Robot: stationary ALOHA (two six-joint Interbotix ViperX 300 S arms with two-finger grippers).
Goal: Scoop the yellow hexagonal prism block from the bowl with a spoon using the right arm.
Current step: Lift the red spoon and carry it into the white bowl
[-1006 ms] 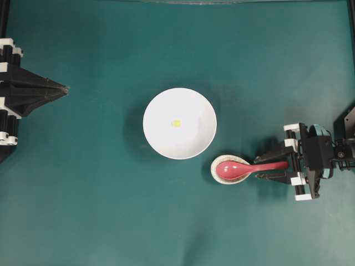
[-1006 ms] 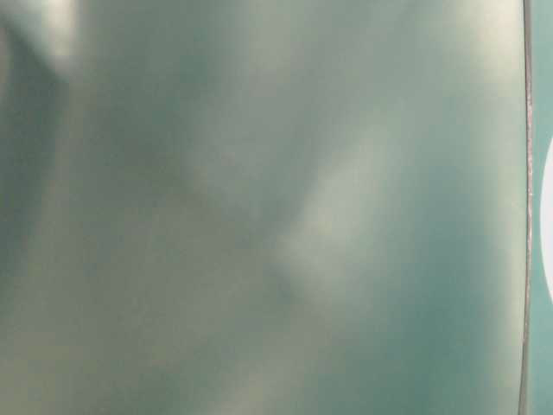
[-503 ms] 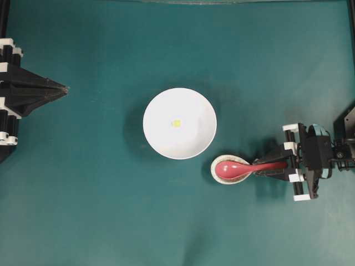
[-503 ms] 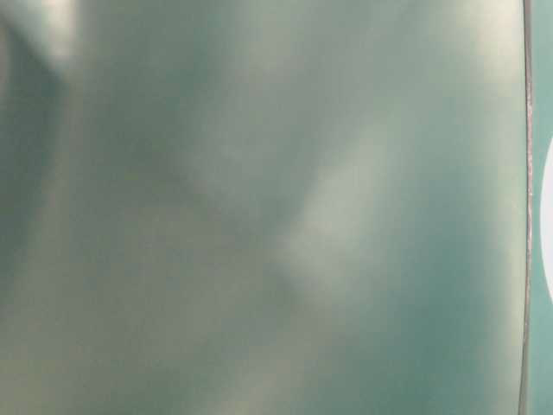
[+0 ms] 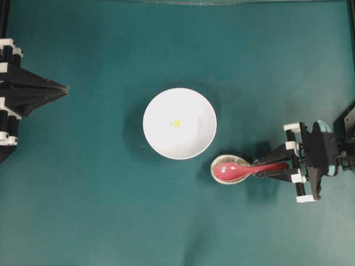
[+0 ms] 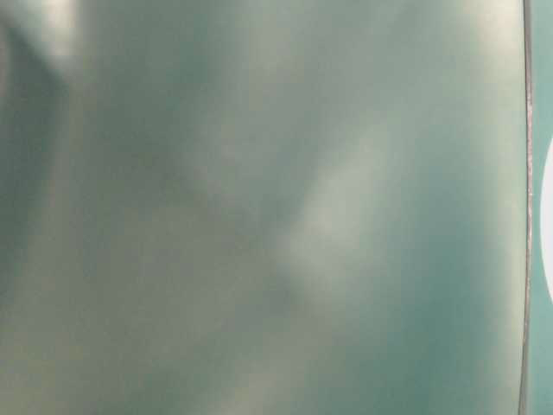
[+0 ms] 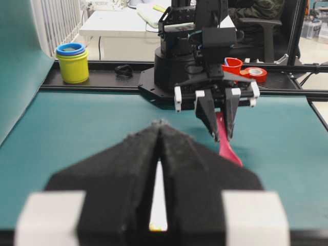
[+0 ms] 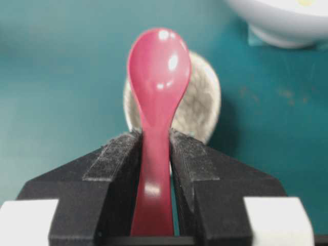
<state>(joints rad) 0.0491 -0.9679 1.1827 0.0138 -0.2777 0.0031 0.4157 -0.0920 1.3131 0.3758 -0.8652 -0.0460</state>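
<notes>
One small yellow hexagonal prism block (image 5: 176, 123) lies on the floor of the white bowl (image 5: 161, 138), a little above and left of the bowl's middle in the overhead view, touched by nothing. It is well apart from both sets of jaws: the right gripper (image 5: 270, 168) is down and to the right of the bowl, and the left gripper (image 5: 62, 88) is far off at the left edge of the table.

Just beside the bowl's lower right rim sits a speckled oval spoon rest (image 5: 218, 164), and over it is the scoop of the pinkish-red spoon (image 5: 233, 171). The spoon's handle runs rightward into the right gripper, whose two black fingers are pressed against the handle on either side; in the right wrist view the spoon (image 8: 156, 102) stands straight out from between the pads (image 8: 115, 159), with the spoon rest (image 8: 202, 105) behind the scoop and the bowl (image 8: 279, 20) at the top right corner.

The left gripper's fingers meet at their tips with nothing between them, seen up close in the left wrist view (image 7: 160, 128). The table-level view is a teal blur.
</notes>
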